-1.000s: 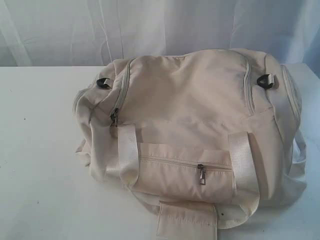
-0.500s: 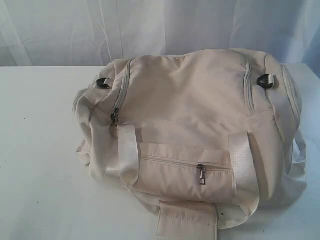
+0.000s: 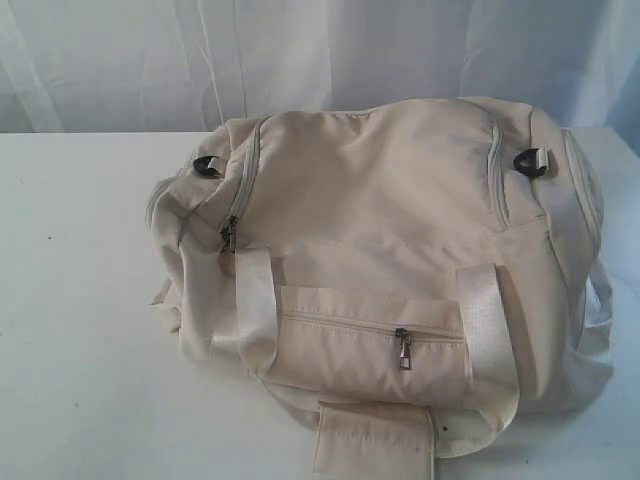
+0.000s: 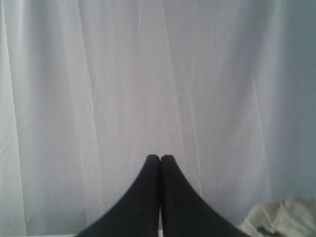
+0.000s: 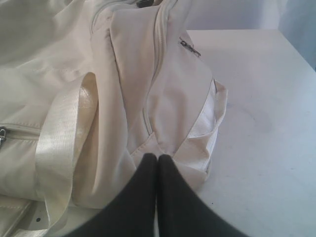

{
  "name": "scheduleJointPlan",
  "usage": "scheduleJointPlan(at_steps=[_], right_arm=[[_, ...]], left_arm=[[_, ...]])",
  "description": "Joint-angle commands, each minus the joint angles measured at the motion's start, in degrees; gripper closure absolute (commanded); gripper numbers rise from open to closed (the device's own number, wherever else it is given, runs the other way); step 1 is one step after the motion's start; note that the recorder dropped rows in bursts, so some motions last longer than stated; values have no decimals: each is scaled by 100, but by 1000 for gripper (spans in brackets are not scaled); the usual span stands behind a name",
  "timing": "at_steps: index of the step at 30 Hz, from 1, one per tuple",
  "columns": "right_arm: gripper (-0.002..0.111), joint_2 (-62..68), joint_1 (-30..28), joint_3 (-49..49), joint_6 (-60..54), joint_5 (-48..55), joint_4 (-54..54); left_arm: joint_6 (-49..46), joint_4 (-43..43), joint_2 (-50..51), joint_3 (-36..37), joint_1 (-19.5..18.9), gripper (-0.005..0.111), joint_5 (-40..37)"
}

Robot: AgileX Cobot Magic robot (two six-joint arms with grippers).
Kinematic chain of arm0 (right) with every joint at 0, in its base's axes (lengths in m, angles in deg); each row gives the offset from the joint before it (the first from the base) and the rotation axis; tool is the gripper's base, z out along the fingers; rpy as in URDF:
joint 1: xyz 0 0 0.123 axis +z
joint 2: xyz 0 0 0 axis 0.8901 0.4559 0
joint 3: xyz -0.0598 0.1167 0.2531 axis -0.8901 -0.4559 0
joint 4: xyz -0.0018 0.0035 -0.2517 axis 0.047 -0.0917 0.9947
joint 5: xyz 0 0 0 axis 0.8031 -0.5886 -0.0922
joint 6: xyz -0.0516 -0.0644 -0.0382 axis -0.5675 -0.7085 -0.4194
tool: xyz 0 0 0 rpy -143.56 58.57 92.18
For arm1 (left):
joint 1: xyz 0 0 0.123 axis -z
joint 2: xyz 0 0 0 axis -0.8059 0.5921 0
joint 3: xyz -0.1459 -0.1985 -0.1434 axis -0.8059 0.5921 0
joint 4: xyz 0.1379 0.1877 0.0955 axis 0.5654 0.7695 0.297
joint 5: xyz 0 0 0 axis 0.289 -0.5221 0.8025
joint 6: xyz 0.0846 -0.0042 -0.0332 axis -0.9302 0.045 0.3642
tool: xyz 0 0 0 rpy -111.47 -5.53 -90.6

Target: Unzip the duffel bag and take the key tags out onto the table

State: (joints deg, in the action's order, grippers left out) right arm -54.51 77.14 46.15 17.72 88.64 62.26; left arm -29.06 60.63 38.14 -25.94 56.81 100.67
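Duffel bag (image 3: 380,220) lies on table (image 3: 80,330), zips shut. Left gripper (image 4: 160,158): jaws pressed together, empty, off to bag's side. Right gripper (image 5: 157,158): jaws together, empty, near bag's end.

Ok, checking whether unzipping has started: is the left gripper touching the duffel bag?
Apart. In the left wrist view the shut left gripper has only curtain behind it; the duffel bag sits aside across a clear gap.
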Motion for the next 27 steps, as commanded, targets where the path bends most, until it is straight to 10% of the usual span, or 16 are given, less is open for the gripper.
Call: scheduleJointPlan(at_steps=[1,9,13,18,27], right_arm=[[108,-31,6,-6,13,-70,15],[108,-31,6,-6,13,-70,15],[108,-31,6,-6,13,-226,15],[108,-31,6,-6,13,-379,15],[108,-31,6,-6,13,-44,15]], left_arm=[[-60,-635,-1,-651,-19,107,-54],[-737,-469,2869,-2778,-7,107,-3822],[-737,-580,4282,-2896,684,107,-4436],[-3113,-2868,6389,-4482,1065,107,-6701],[-4345,-4867,8121,-5311,1065,97,-6077]])
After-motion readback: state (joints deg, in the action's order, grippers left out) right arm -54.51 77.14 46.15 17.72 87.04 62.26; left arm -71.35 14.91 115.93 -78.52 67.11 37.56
